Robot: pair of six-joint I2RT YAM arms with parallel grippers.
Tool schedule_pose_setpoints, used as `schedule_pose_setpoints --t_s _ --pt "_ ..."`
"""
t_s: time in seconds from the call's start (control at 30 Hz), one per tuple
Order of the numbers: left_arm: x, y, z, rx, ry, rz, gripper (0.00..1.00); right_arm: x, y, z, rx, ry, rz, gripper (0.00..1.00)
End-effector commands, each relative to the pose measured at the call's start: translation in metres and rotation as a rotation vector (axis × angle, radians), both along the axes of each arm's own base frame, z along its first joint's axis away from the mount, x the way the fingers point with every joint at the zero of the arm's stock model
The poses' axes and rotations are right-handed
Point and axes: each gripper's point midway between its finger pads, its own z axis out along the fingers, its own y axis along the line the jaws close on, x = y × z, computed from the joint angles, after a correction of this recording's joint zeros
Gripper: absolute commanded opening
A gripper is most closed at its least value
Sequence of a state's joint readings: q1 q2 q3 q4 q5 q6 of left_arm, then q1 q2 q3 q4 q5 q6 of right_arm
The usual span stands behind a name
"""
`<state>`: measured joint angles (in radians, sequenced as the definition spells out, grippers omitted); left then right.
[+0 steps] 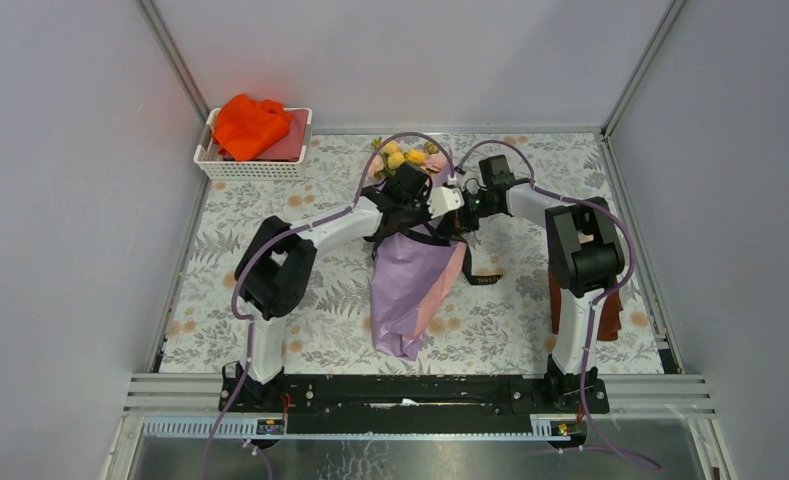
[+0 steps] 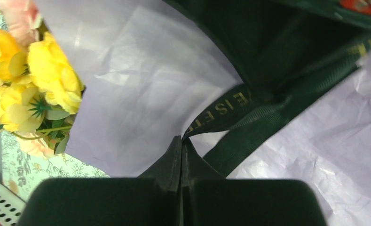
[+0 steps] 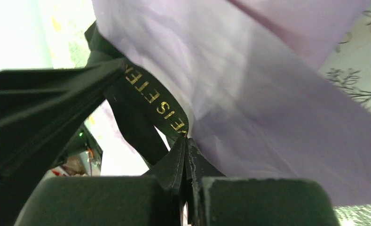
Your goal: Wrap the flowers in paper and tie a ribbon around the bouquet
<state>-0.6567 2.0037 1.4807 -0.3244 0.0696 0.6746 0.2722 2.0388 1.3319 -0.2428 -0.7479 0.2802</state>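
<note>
Bouquet [image 1: 415, 275] of yellow and pink flowers [image 2: 42, 80] in a lavender paper [image 2: 141, 84] cone lies directly under both grippers, with the blooms just beyond the left gripper [image 2: 181, 146]. It and the right gripper [image 3: 186, 146] each pinch the black ribbon [image 3: 160, 101] (gold lettering) crossing the cone. A leaf-printed table cover [image 1: 270, 230] lies beneath, with grey walls [image 1: 70, 200] around.

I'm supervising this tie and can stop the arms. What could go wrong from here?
1. The left gripper and right gripper each pinch the ribbon only at the fingertips; a hard pull may slip it free.
2. The ribbon lies against the thin paper; tightening could crumple or tear it.
3. The flowers sit just beyond the left gripper; a forward move might crush them.
</note>
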Motion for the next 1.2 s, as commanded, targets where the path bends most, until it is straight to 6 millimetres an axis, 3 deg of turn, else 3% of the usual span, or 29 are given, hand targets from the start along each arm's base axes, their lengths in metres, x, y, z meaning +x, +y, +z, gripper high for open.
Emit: schedule_pose_setpoints --t_s 0.0,0.17,0.27,0.47,0.67,0.97,1.17 --pt "0.020 0.001 0.052 -0.157 -0.013 0.122 0.00 -0.011 0.008 0.047 0.118 -0.084 0.093 0.05" --pt "0.019 0.005 0.051 -0.208 0.051 0.141 0.00 -0.007 -0.005 0.051 0.069 -0.107 0.050 0.30" --pt "0.014 0.003 0.044 -0.216 0.097 0.140 0.00 0.007 -0.022 0.061 0.067 -0.147 -0.025 0.38" --pt "0.005 -0.004 0.051 -0.283 0.177 0.182 0.00 0.031 -0.055 0.089 -0.025 -0.290 -0.169 0.38" --pt "-0.006 -0.004 0.053 -0.311 0.253 0.239 0.00 0.008 -0.049 0.106 -0.010 -0.476 -0.173 0.35" --pt "-0.018 -0.006 0.058 -0.345 0.288 0.235 0.00 -0.010 -0.051 0.053 -0.082 -0.304 -0.150 0.39" --pt "-0.018 -0.003 0.048 -0.327 0.288 0.240 0.00 -0.012 -0.071 0.033 -0.159 -0.247 -0.221 0.40"
